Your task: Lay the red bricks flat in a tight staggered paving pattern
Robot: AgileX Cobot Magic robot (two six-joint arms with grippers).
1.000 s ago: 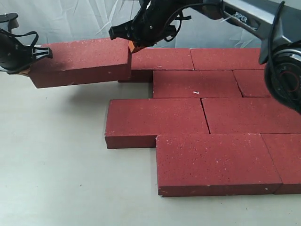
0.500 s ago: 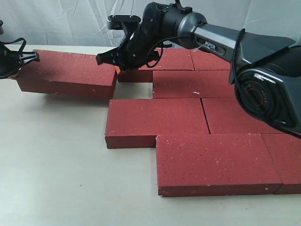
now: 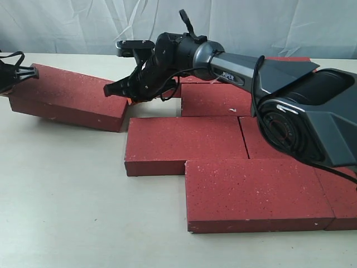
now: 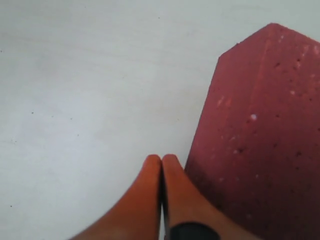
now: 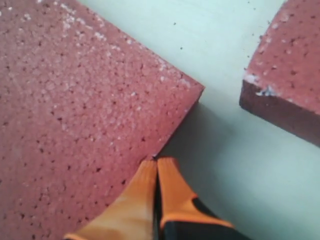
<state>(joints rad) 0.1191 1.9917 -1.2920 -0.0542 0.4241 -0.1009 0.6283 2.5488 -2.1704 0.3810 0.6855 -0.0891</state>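
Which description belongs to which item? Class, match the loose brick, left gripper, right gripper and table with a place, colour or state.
Column one:
1 loose brick
2 left gripper
3 right gripper
4 table

Column two:
A pale grey
B shut, at the loose brick's end away from the paved bricks
C dark red, askew to the paved bricks
D shut, at the loose brick's corner nearest the paved bricks

Pairs: 1-C; 2-B; 3-D; 4-A
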